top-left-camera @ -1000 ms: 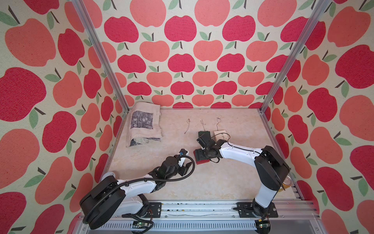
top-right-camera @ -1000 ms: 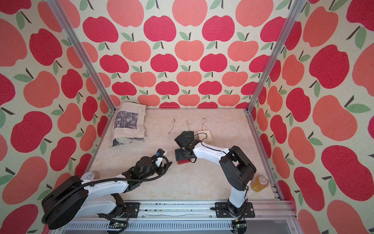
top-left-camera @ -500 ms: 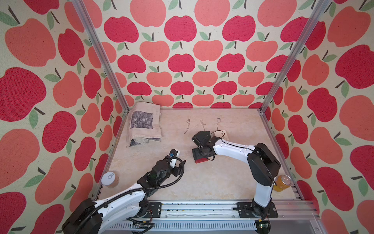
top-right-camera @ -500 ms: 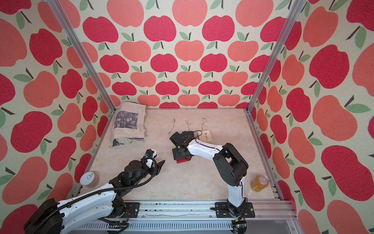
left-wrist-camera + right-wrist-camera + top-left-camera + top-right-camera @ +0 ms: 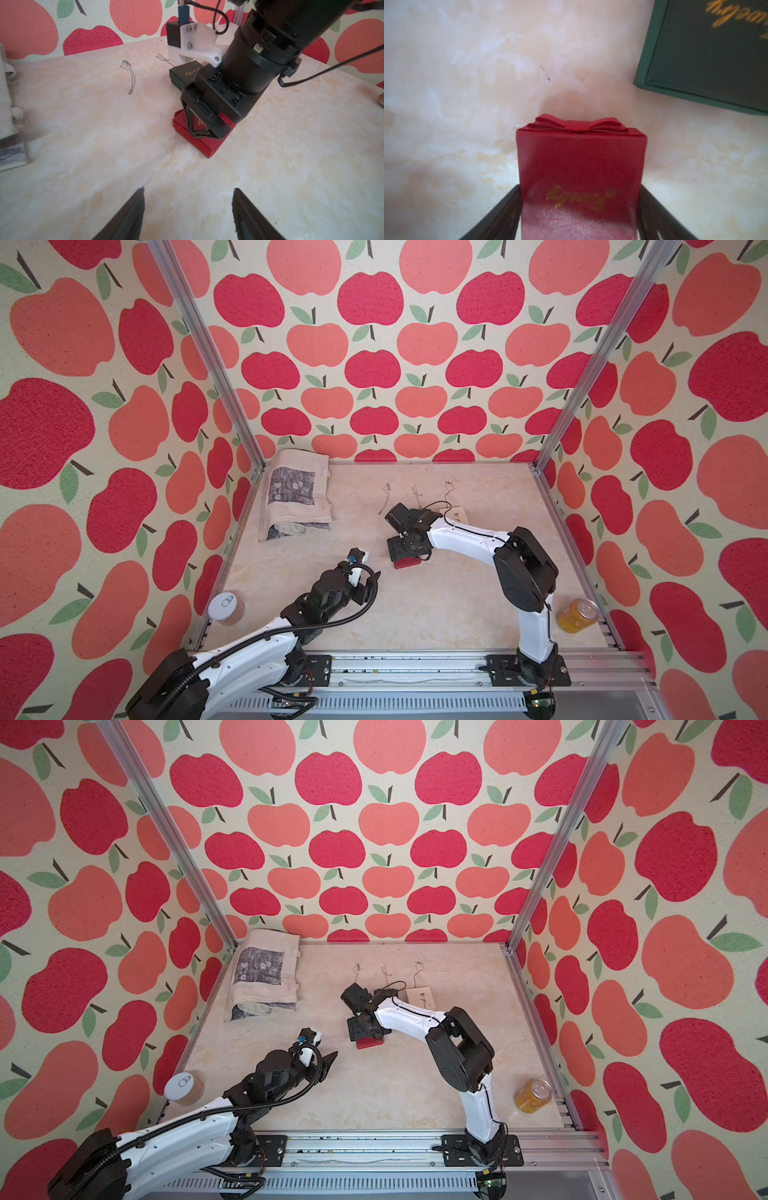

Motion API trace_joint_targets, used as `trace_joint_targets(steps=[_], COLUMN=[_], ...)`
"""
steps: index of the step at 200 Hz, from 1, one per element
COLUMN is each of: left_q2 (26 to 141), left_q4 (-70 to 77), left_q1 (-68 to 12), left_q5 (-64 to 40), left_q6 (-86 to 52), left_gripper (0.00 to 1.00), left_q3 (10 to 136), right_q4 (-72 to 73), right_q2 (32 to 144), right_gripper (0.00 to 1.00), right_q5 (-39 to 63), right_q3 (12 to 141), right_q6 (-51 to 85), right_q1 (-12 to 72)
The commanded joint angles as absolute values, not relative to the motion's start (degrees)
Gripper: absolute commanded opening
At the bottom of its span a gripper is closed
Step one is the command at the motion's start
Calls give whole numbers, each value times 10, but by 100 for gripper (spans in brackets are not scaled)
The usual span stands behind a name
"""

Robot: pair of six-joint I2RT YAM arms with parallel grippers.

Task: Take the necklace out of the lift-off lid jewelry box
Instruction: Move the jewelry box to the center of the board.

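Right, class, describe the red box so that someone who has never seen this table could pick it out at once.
Look to the middle of the marble-patterned table, where the right gripper reaches down. The red box sits between its jaws, near a dark green box. It alone is red, with a bow on one edge and gold script on its lid.

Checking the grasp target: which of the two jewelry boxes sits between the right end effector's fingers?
The red box with the bow: the right end effector straddles its sides. The dark green box lies beside it, outside the end effector.
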State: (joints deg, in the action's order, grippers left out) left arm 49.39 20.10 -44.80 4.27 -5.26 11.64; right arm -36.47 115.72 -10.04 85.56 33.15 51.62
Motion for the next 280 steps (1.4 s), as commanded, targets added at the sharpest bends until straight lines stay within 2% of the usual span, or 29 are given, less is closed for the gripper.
trace_joint_targets(steps=[1,110,175,251,280], left_q2=[487,425,429,471,480], left_q4=[168,121,126,127,123], left_q1=[-445,-446,-445,-440,-439], left_q5=[43,44,50,45,43], left_q6=[-56,-66,-71,-77,-76], left_gripper=[69,70,71,73,74], left_q3=[141,143,144,162,172], right_q4=[-415,-465,-502,-482,-504], right_q2=[1221,1345,1437,1439,1435], right_gripper=[82,84,85,86,92], right_q5=[-77,-72,-73,-36,-46], right_q3=[870,1092,1237,1280,1324], right_q6=[344,380,406,375,357], right_q1=[511,484,467,456,455])
